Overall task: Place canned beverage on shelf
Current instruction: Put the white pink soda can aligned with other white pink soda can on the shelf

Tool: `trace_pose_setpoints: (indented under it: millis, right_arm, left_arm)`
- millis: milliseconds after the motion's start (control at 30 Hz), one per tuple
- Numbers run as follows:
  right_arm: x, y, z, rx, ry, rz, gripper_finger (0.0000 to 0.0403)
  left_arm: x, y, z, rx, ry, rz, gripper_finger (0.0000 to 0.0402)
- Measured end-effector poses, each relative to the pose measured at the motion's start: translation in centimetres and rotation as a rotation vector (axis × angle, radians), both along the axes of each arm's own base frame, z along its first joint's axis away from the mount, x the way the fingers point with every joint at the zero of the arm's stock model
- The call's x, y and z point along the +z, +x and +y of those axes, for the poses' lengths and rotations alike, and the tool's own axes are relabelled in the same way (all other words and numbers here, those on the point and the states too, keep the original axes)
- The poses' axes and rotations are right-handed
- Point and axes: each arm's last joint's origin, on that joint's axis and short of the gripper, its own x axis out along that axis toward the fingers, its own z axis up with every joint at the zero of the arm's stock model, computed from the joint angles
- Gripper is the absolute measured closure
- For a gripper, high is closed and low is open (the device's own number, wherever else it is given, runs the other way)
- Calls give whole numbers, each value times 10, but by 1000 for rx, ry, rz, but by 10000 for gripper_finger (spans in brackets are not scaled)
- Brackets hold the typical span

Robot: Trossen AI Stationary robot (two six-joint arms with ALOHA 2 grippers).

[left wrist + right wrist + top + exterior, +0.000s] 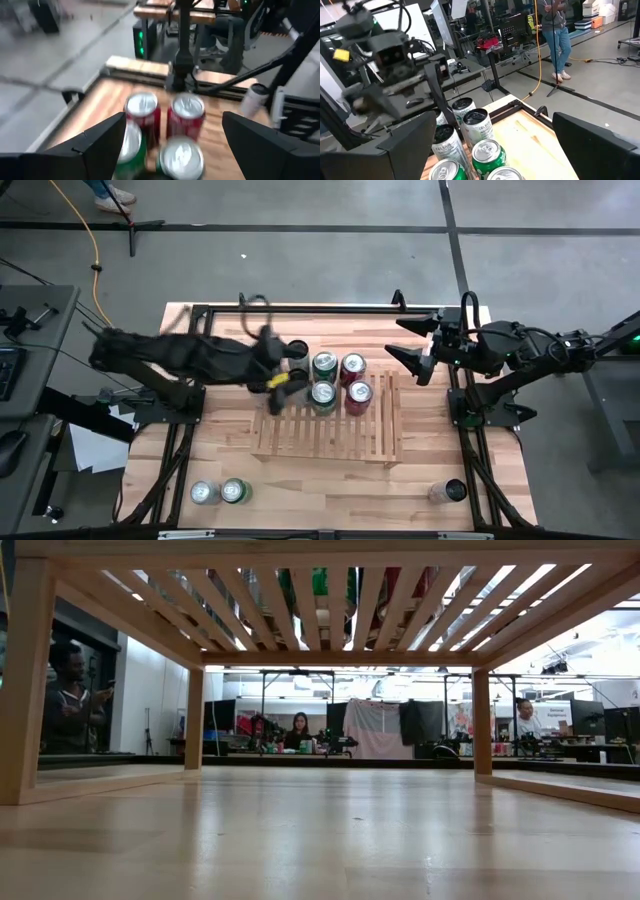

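Cans (pixel 337 381) on shelf (pixel 330 435), left tool (pixel 283 385) beside

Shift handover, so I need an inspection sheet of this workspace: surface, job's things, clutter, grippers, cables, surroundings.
Surface: wooden tabletop, with a shelf in the middle.
Job's things: slatted shelf holds two green cans and two red cans; more cans stand beside them.
Clutter: two cans at the near left edge, one can near right.
Grippers: left gripper open beside the shelf cans; right gripper open, waiting right of them.
Cables: yellow cable on the floor.
Surroundings: people at desks beyond the table.
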Motion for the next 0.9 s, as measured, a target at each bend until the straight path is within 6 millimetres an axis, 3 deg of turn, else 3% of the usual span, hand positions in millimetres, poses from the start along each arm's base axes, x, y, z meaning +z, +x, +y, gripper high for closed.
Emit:
trace_pose_setpoints:
  millis: [167,467,900]
  right_arm:
    - [1,0,0,0,2,-7,18]
    - [1,0,0,3,80,-35,18]
    - [-13,21,7,39,267,-4,18]
  left_arm:
    - [9,-50,-5,45,-155,41,82]
    - [7,-112,-29,2,-117,118,82]
    - [-52,-172,-62,-203,-272,254,82]
